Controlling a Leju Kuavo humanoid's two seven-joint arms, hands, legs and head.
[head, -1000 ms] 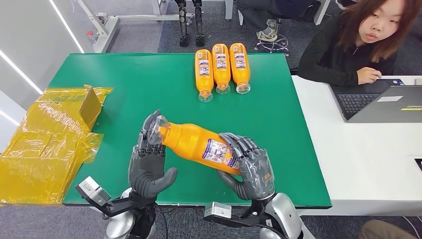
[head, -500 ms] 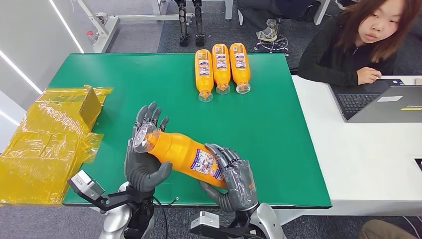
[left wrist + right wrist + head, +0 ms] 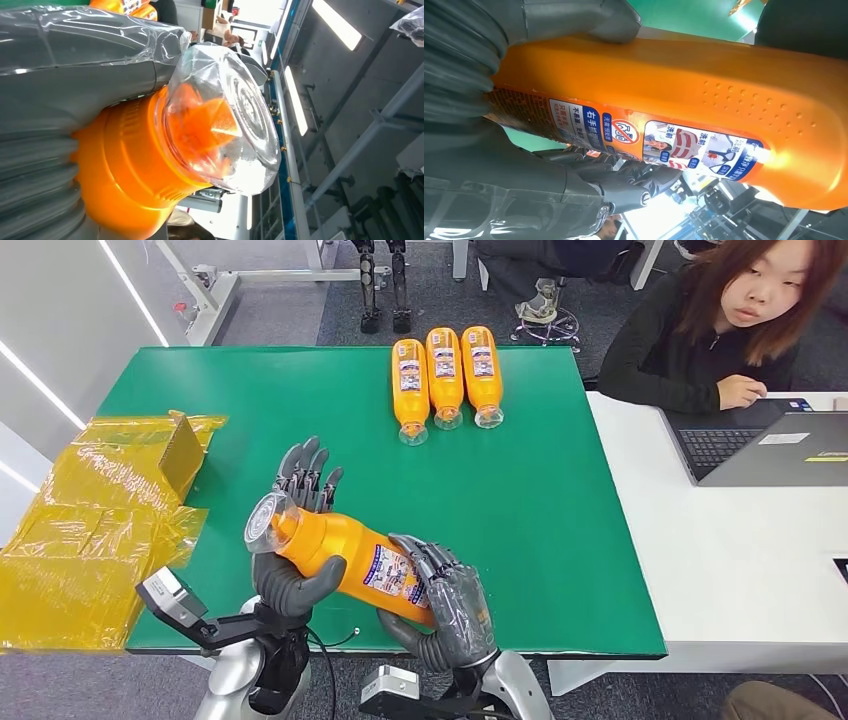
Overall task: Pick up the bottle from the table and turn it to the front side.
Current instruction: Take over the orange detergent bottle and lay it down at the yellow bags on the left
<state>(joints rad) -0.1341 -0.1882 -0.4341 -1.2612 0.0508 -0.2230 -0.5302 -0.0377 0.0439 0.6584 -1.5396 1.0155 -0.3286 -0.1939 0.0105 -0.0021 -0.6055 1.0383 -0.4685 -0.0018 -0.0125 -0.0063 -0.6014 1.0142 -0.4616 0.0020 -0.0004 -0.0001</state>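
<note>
orange bottle (image 3: pixel 345 555) held by both hands

You see the head view bright and even, lit from above, and sharp across the whole green worktop (image 3: pixel 300 390); shadows under things are soft and short. In the left wrist view long ceiling lamps (image 3: pixel 345 27) glare white, and the clear cap (image 3: pixel 225 120) carries bright reflections. In the right wrist view the orange bottle (image 3: pixel 704 100) is close and a little soft, with a burnt-out white patch behind it.
</note>
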